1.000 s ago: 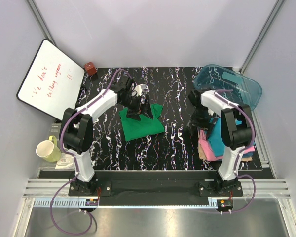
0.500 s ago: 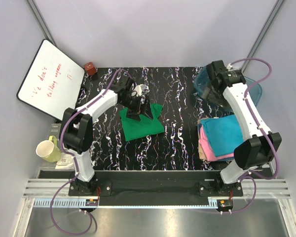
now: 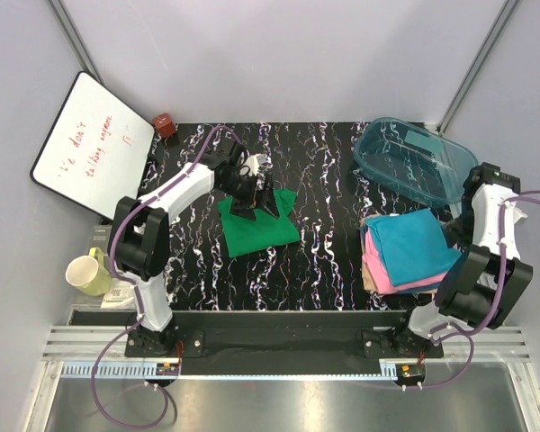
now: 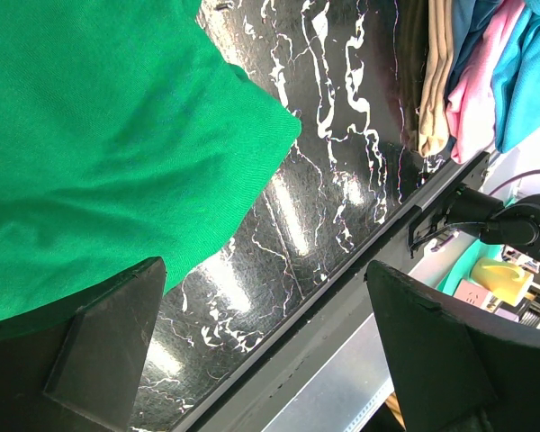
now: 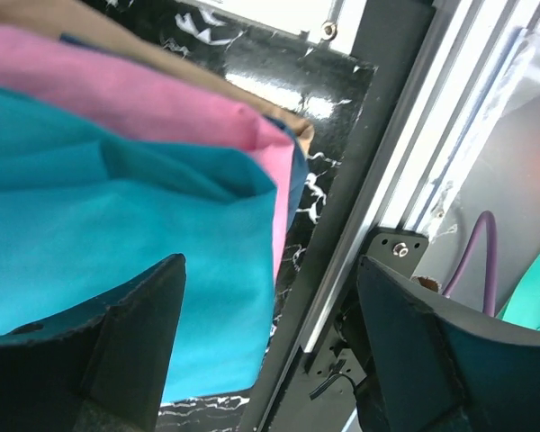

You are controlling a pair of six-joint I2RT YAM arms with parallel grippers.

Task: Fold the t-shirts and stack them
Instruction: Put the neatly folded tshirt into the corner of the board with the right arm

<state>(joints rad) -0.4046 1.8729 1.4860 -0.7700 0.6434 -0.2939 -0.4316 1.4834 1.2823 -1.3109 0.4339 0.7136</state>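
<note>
Your left claw (image 4: 263,265) hung spread over the far edge of the green shirt (image 3: 256,232), clearly the nearer arm, and the teal-pink-tan stack (image 3: 405,256) lay well to its right, beside your right claw (image 5: 270,261), also spread.

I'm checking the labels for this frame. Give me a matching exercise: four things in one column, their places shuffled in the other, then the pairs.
Things
1. green t-shirt
2. teal-blue t-shirt
3. clear tub
4. yellow mug

Places
A. on top of the pink t-shirt
B. far right corner of the table
C. beyond the table's left edge
D. alone, left of the table's middle

Pairs: 1-D, 2-A, 3-B, 4-C
</note>
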